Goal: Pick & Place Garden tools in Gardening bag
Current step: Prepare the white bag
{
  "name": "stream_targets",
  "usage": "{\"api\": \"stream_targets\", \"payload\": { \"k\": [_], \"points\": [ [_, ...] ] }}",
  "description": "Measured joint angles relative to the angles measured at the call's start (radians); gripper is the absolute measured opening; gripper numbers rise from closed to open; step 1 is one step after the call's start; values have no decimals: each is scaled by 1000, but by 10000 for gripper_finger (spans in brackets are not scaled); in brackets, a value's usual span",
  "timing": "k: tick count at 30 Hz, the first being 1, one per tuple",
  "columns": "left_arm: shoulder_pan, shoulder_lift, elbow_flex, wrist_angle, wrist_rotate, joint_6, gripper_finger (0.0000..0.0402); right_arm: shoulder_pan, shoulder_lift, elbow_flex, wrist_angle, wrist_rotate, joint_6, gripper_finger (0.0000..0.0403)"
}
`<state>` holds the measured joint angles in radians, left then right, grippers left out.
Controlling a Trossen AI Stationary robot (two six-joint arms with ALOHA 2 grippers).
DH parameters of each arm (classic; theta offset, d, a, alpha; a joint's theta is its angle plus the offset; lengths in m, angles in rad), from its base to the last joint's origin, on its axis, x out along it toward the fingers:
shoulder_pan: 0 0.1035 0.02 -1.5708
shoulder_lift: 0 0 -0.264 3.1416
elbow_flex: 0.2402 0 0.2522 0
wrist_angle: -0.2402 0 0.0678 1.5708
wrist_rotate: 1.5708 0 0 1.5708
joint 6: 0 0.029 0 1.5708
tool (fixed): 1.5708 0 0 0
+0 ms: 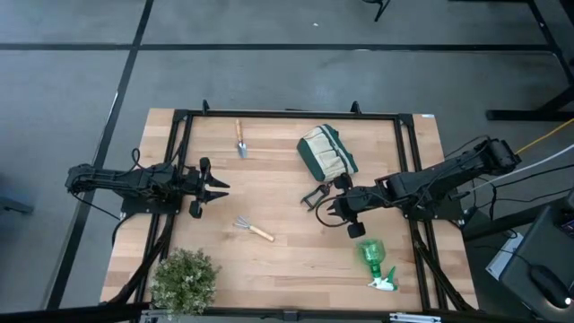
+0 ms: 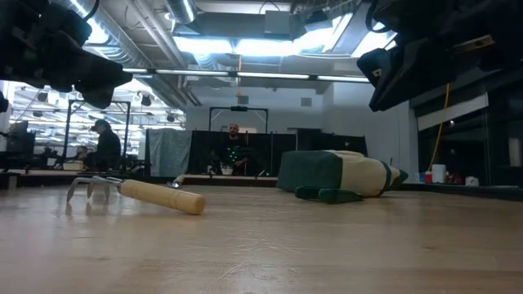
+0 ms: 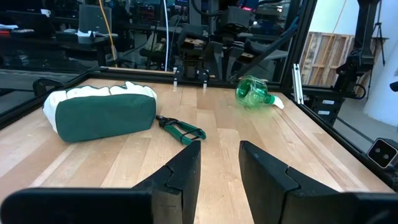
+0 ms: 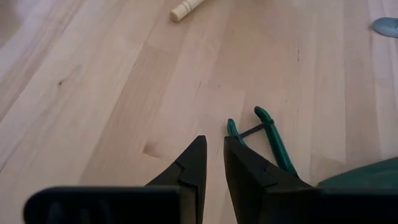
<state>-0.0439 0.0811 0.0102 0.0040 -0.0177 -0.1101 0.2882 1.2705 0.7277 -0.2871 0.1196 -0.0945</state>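
The dark green and cream gardening bag (image 1: 327,151) lies on its side at the table's far middle, also in the low view (image 2: 339,173) and the left wrist view (image 3: 102,112). The green-handled pruning shears (image 1: 314,195) lie flat just in front of it (image 4: 267,137). The pronged rake (image 1: 254,229) lies mid-table (image 2: 139,192). The trowel (image 1: 240,141) lies at the far side. The green spray bottle (image 1: 377,262) lies on its side near the right front. My right gripper (image 1: 325,208) hovers beside the shears, its fingers a narrow gap apart (image 4: 213,146), empty. My left gripper (image 1: 218,187) is open and empty (image 3: 221,155) at the table's left.
A bushy green plant (image 1: 186,280) stands at the near left corner. A black frame (image 1: 287,114) runs around the table's edges. Bare wood lies between the rake and the shears. People sit in the room beyond the table (image 2: 233,151).
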Motion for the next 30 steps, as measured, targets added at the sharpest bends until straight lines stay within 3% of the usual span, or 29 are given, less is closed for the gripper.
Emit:
{"api": "stream_targets", "payload": {
  "k": [11,14,17,21,24,30],
  "points": [
    [0,0,0,0,0,0,106,-6,0,0,80,18,76,60],
    [0,0,0,0,0,0,106,-33,0,21,78,128,345,60],
    [0,0,0,0,0,0,106,-100,-14,73,-43,227,684,60],
    [0,0,0,0,0,0,106,-204,-33,129,-192,226,925,60],
    [0,0,0,0,0,0,106,-270,-35,168,-254,179,947,60],
    [0,0,0,0,0,0,106,-399,-35,245,-359,103,822,60]
  ]
}}
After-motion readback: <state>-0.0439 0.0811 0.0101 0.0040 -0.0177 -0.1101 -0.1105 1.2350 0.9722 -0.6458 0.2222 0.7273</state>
